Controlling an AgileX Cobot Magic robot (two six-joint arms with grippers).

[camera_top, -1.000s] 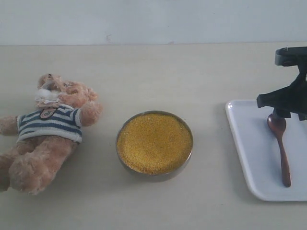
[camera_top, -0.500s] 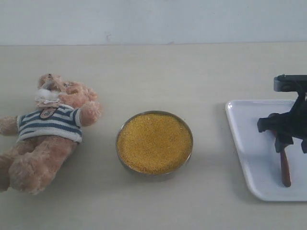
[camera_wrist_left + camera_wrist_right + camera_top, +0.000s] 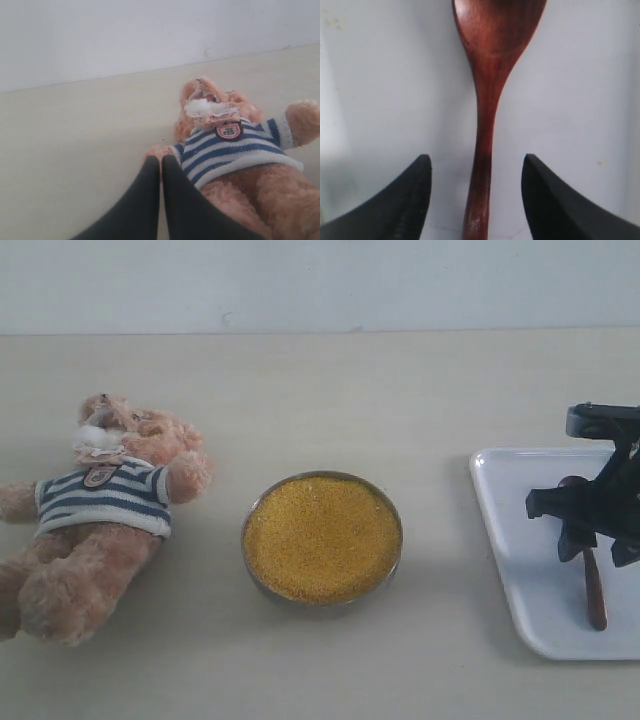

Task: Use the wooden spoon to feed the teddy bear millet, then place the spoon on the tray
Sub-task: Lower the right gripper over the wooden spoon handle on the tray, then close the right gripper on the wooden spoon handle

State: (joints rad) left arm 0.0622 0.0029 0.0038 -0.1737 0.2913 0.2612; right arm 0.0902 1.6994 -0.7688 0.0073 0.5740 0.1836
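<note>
Right arm: right jaws released, spread wide on either side of the wooden spoon (image 3: pixel 485 125), one finger (image 3: pixel 415 195) on each side of the handle. No contact with the wood that I can see. In the exterior view the arm's black body covers most of the spoon.

Left arm: left jaws clenched on nothing, fingers pressed flat together, held well above the table with the teddy bear (image 3: pixel 100 510) ahead.

Spoon location: flat on the white tray (image 3: pixel 510 530) at the right of the desk (image 3: pixel 400 390). Its bowl points toward the far side, its handle toward the near edge. The millet (image 3: pixel 322 538) fills the round metal bowl (image 3: pixel 320 606) mid-desk, and the bear lies on its back well to the left.

Handling notes (judgement):
- The spoon is probably light and rigid. It won't flex under a pinch, so modest force should do.
- The finish looks smooth, and a thin rounded handle may roll or twist between flat pads.
- It lies flush on the tray, so the fingertips must go nearly to the tray surface to get around it.
- Take hold on the straight handle just behind the neck, where the jaws now straddle it. That keeps the oval bowl free for scooping.
- Risk: a grip off centre could pivot the spoon and spill grain.
</note>
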